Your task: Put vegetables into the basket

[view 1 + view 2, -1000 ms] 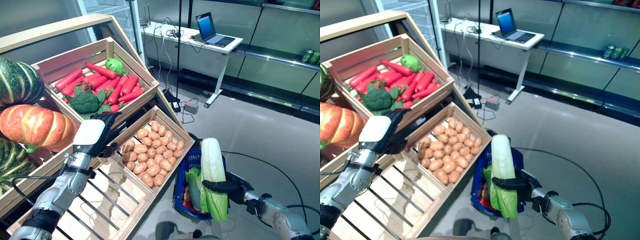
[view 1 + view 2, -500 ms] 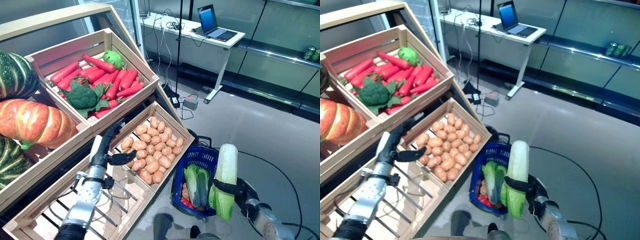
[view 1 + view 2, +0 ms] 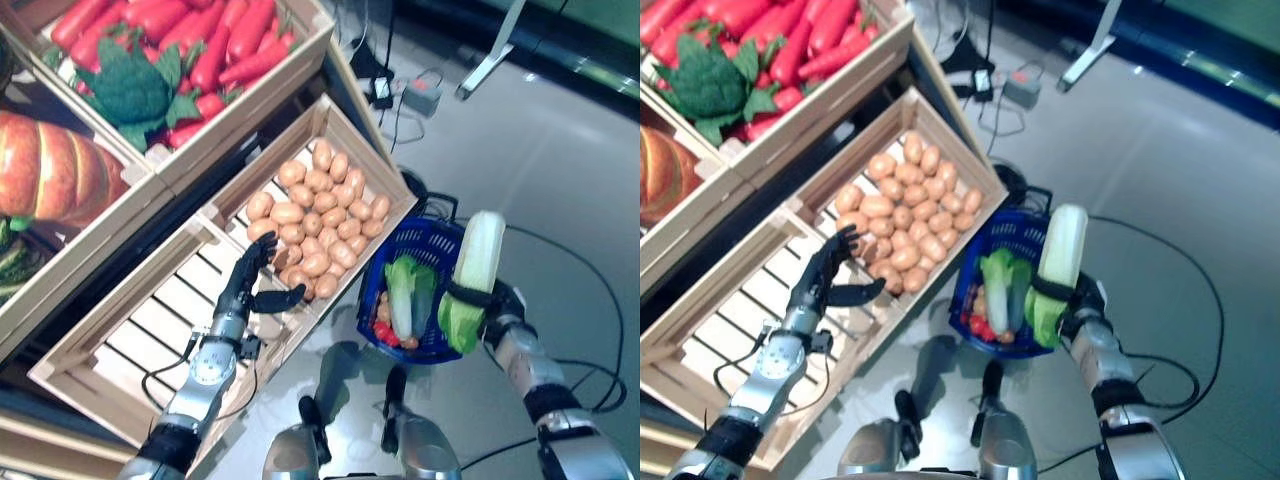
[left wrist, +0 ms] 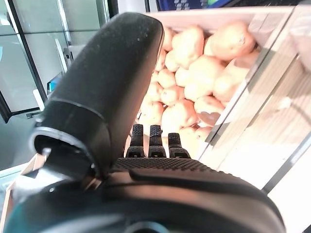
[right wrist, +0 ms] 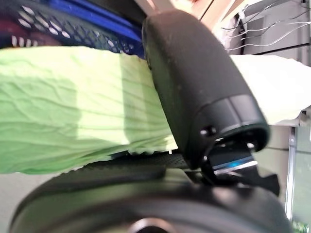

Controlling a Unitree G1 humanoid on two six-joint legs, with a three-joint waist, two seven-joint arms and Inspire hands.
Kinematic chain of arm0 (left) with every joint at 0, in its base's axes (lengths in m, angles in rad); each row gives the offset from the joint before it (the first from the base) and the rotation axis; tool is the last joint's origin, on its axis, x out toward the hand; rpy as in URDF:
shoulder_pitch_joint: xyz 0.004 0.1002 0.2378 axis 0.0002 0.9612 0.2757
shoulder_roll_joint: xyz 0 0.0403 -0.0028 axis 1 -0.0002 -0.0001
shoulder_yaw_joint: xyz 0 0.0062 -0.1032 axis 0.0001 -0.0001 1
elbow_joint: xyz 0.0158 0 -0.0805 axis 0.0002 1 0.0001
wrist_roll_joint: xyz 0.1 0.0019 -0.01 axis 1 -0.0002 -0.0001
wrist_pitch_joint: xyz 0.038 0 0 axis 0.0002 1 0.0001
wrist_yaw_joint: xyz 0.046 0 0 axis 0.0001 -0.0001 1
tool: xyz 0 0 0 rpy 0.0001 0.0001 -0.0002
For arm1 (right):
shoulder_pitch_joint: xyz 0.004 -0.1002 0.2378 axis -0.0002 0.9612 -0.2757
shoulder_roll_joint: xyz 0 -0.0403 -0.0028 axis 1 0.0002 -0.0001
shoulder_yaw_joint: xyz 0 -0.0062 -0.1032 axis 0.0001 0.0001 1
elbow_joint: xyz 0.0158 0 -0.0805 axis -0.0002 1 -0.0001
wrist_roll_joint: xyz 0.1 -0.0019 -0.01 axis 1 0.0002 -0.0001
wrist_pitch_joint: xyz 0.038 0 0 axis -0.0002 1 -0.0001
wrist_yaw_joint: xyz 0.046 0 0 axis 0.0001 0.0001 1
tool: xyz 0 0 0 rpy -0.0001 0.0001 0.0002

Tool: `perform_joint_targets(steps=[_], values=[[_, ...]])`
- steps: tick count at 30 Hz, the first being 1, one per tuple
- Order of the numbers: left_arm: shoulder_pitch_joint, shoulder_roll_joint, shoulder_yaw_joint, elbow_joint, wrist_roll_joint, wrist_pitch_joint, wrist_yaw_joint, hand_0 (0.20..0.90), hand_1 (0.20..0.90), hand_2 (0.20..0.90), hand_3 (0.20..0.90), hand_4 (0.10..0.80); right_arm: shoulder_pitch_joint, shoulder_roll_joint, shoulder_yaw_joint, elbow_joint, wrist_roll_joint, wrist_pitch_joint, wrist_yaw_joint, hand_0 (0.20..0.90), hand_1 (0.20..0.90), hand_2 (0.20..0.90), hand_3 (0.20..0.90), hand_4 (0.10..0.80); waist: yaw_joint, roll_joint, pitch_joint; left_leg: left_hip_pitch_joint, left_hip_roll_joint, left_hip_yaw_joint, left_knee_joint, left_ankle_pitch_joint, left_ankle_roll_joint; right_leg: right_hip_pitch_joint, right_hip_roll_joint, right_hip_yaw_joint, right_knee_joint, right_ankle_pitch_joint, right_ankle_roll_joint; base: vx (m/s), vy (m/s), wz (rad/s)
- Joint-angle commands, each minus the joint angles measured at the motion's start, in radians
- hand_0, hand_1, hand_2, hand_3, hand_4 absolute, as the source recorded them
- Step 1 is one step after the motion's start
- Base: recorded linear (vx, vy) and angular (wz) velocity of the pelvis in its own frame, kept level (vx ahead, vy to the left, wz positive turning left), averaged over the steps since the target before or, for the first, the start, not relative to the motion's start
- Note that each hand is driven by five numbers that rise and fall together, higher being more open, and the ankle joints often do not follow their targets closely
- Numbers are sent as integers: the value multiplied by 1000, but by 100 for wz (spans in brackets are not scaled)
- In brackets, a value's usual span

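My right hand [image 3: 497, 300] is shut on a long napa cabbage [image 3: 476, 262], white at the top and leafy green below. It holds the cabbage upright at the right rim of the blue basket [image 3: 417, 232], which stands on the floor. In the right wrist view the thumb [image 5: 194, 82] wraps over the green leaves [image 5: 73, 107]. A leafy green vegetable [image 3: 405, 296] and something red [image 3: 388, 333] lie in the basket. My left hand [image 3: 250, 285] is open, fingers straight, over the near edge of the potato crate [image 3: 395, 180], holding nothing.
Potatoes [image 3: 315, 215] fill the crate left of the basket. An empty slatted crate [image 3: 150, 320] lies under my left arm. Higher up are a crate of carrots [image 3: 225, 45] with broccoli [image 3: 130, 85], and an orange pumpkin [image 3: 50, 170].
The camera has tipped downward. My left hand dropped from the carrot crate's edge to the potato crate's near edge. The cabbage shifted from over the basket to its right rim.
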Motion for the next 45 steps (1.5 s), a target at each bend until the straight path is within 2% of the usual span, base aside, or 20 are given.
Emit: perform_joint_targets(steps=[1, 6, 13, 15, 16, 20, 22, 23, 24, 30, 31, 32, 36, 45], values=[[-74, 42, 0, -87, -29, -110, 63, 900, 900, 900, 900, 800, -66, -86, -21, -5, 74, -125, 20, 300, 300, 300, 300, 400, 2, -13, 1, -163, 13, -42, 334, -204, 48, -52, -115, -54, 357, -267, 10, -127, 0, 14], [-112, 41, -16, -104, -8, -126, 119, 900, 900, 900, 900, 800, -134, -93, -56, 28, 215, -116, 23, 300, 300, 300, 300, 400, 8, 7, 28, -333, 19, -96, 552, -272, 76, -234, -176, -50, 627, -359, -18, -104, -15, 7], [-121, 0, -42, -149, -25, -170, 160, 900, 900, 900, 900, 800, -203, -128, -78, 80, 230, -98, 24, 300, 300, 300, 300, 400, 7, 35, 28, -495, 11, -119, 728, -303, 73, -416, -225, -32, 834, -436, -37, -41, 5, 8], [-134, 1, -48, -188, -14, -188, 175, 900, 900, 900, 900, 800, -241, -158, -80, 90, 236, -92, 28, 300, 300, 300, 300, 400, 11, 45, 28, -585, 12, -127, 812, -322, 80, -513, -251, -24, 927, -466, -49, -69, -12, 8], [-132, 2, -56, -198, -1, -196, 183, 900, 900, 900, 900, 800, -247, -166, -78, 95, 240, -93, 37, 300, 300, 300, 300, 400, 12, 46, 28, -571, 5, -126, 794, -316, 72, -502, -250, -26, 911, -461, -42, -47, -18, 7], [-153, 7, -77, -241, 9, -194, 206, 900, 900, 900, 900, 800, -291, -196, -68, 118, 251, -93, 82, 300, 300, 300, 300, 400, 17, 52, 28, -616, -6, -131, 831, -318, 69, -551, -266, -24, 957, -478, -46, -19, -26, 5], [-164, 12, -78, -255, 10, -197, 210, 900, 900, 900, 900, 800, -311, -207, -65, 132, 270, -84, 118, 300, 300, 300, 300, 400, 18, 54, 28, -665, -4, -134, 880, -331, 77, -603, -282, -17, 1012, -494, -54, -37, -34, 7], [-165, 12, -83, -260, 17, -196, 214, 900, 900, 900, 900, 800, -311, -209, -61, 140, 274, -82, 135, 300, 300, 300, 300, 400, 21, 52, 28, -640, -11, -134, 853, -325, 69, -581, -277, -19, 990, -488, -46, -10, -67, 11], [-170, 15, -87, -261, 22, -203, 212, 900, 900, 900, 900, 800, -317, -215, -58, 153, 270, -88, 145, 900, 900, 900, 900, 800, 23, 49, 28, -645, -13, -138, 858, -324, 68, -585, -279, -22, 996, -492, -47, 25, -78, 8], [-185, 38, -105, -279, 40, -205, 190, 900, 900, 900, 900, 800, -334, -223, -44, 165, 279, -92, 189, 900, 900, 900, 900, 800, 33, 39, 28, -633, -6, -148, 846, -302, 67, -567, -273, -43, 987, -492, -52, 12, -59, 7], [-192, 39, -102, -279, 40, -205, 189, 900, 900, 900, 900, 800, -340, -224, -45, 165, 279, -93, 190, 900, 900, 900, 900, 800, 32, 40, 28, -664, -1, -151, 878, -309, 74, -595, -279, -43, 1016, -500, -61, 21, -44, 8], [-189, 40, -110, -278, 38, -205, 190, 900, 900, 900, 900, 800, -339, -223, -41, 164, 284, -93, 200, 900, 900, 900, 900, 800, 34, 37, 28, -633, -5, -151, 845, -299, 65, -565, -272, -47, 986, -492, -52, 19, -33, 5], [-187, 50, -115, -273, 42, -222, 192, 900, 900, 900, 900, 800, -328, -216, -36, 156, 306, -95, 223, 900, 900, 900, 900, 800, 37, 29, 28, -599, 3, -153, 814, -275, 60, -526, -260, -61, 958, -483, -54, 42, -35, 2], [-168, 75, -102, -261, 31, -228, 154, 900, 900, 900, 900, 800, -282, -187, -53, 159, 318, -86, 237, 900, 900, 900, 900, 800, 49, 3, 28, -474, 16, -161, 706, -246, 60, -387, -234, -96, 865, -454, -57, 45, -26, 2]])
